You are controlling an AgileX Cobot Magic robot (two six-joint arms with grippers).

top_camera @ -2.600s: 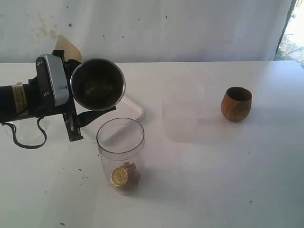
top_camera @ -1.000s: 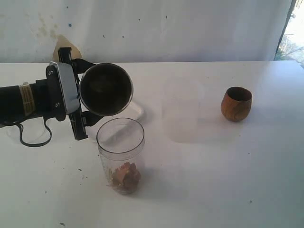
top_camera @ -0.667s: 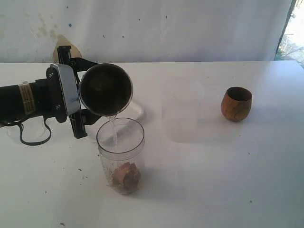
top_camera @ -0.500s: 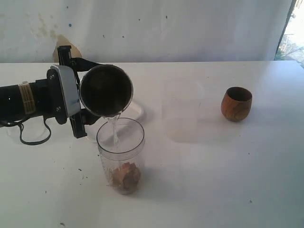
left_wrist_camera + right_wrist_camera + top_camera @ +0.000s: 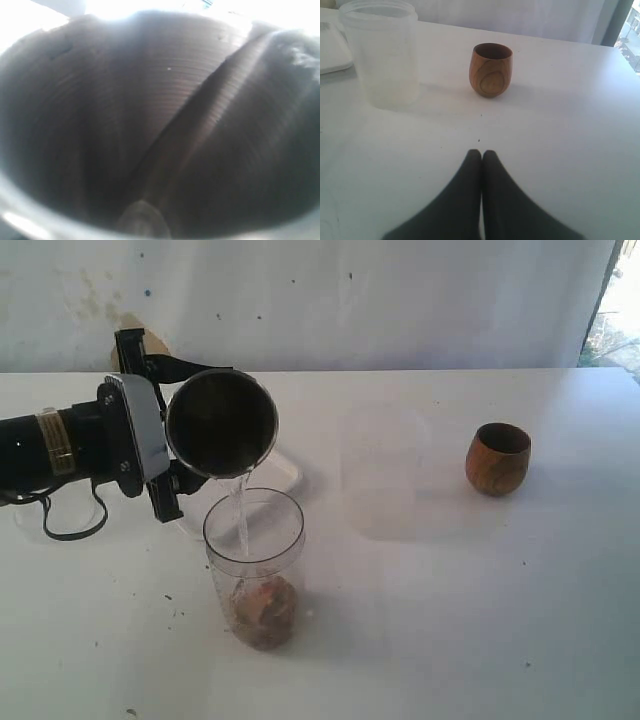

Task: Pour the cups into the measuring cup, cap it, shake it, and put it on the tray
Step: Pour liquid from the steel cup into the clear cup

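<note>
The exterior camera is looking down across the table (image 5: 450, 620) toward the wall (image 5: 400, 300). The left wrist camera is sitting so near the steel tumbler (image 5: 100, 110) that dark metal is filling its frame. The right wrist camera is looking low along the table, sharing the wooden cup (image 5: 490, 69) and frosted cup (image 5: 383, 55) with the exterior view.

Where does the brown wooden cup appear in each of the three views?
Exterior view: the wooden cup stands upright at the right, with nothing touching it.
Left wrist view: not in it; the inside of the steel tumbler fills the picture.
Right wrist view: the wooden cup stands ahead of the shut right tool.
Shared landmark: the frosted cup, standing apart beside the wooden cup in both views.
</note>
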